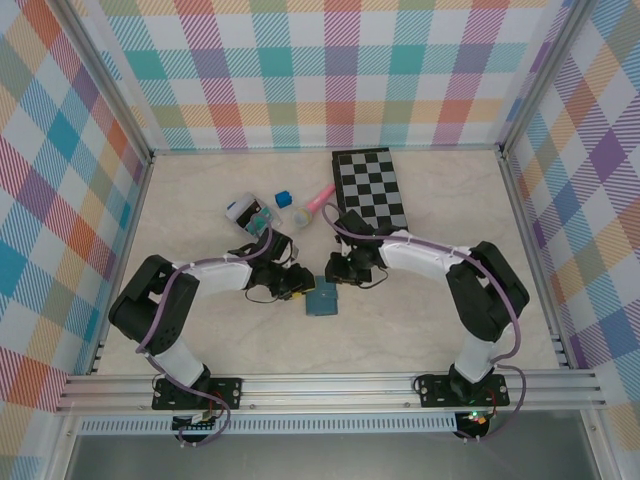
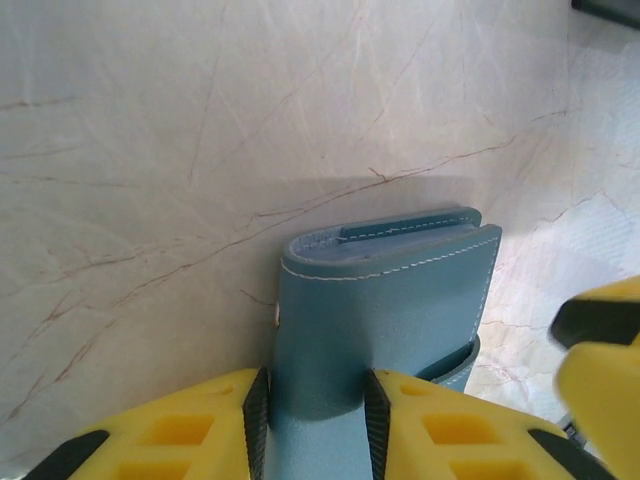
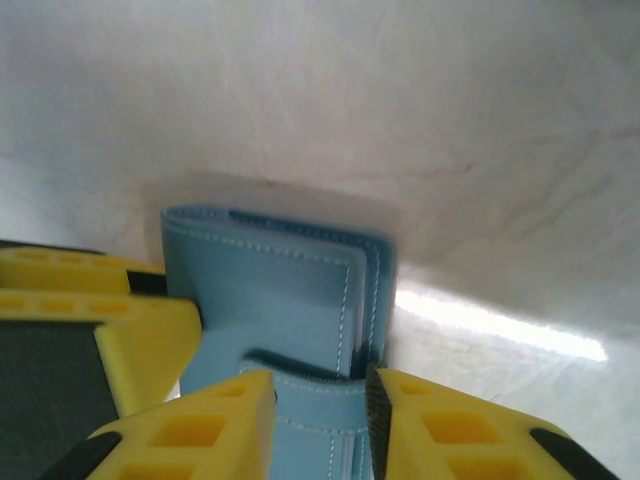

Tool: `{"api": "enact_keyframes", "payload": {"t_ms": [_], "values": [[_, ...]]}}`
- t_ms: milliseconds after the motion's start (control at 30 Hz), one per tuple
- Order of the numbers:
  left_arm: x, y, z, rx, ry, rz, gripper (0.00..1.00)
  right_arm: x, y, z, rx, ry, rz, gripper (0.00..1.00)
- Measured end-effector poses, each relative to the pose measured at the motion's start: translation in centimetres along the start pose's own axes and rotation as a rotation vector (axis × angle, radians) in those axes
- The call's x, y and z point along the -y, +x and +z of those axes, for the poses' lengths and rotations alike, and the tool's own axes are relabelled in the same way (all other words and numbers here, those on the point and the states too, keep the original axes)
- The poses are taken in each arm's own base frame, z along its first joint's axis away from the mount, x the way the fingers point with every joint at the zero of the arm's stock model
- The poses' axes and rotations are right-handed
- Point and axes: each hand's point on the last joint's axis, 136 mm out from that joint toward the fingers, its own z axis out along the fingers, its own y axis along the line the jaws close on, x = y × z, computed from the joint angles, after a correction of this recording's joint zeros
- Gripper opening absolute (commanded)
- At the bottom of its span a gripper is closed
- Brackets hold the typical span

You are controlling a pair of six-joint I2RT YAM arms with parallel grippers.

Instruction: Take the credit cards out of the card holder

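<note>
The left tool [image 2: 315,425] is part open above the holder [image 2: 390,290], with no leaf gripped yet. Its black pads [image 2: 257,405] stand apart over the darker blue cover, so the jaws are far wider than the leather is thick. The right tool [image 3: 318,425] is still part open too, over the holder [image 3: 270,290] near a pocket mouth, pinching nothing yet. With both tools at the holder, I judge the aim is to spread the holder like a book and bare its pockets; one tool alone could not both steady it and open it.

From above, the two meet nose to nose near the middle of the tabletop [image 1: 460,190], the left tool [image 1: 290,283] coming in from the left and the right tool [image 1: 342,268] from the right. The holder [image 1: 323,299] lies by their tips, slightly toward the bases. It rests flat on the tabletop. The leaves are parted only slightly.

The cards, by my judgement, are inside the pockets. A dark strip [image 3: 300,360] at the pocket mouth may be a card edge, but I cannot tell. The chessboard [image 1: 370,188] lies well apart, beyond the right tool.
</note>
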Motion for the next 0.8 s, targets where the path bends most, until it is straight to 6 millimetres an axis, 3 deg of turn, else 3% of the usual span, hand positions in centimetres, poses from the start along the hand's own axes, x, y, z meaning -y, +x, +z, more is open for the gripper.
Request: {"api": "enact_keyframes", "payload": {"t_ms": [300,600,700,800], "values": [[-0.3,0.5,0.0,-0.021,0.007,-0.012,0.34,-0.1,1.3,2.1,-0.092,-0.041,0.015,0.25],[0.1,1.0,0.3,-0.055,0.067,-0.042,0.35,0.2,1.3,2.7,-0.107,-0.040,0.025,0.25],[0.1,0.9,0.3,-0.054,0.098,-0.061,0.33,0.2,1.3,2.7,-0.112,-0.047,0.030,0.25],[0.0,0.7,0.2,-0.052,0.122,-0.085,0.25,0.1,1.2,2.7,-0.110,-0.049,0.029,0.27]]}}
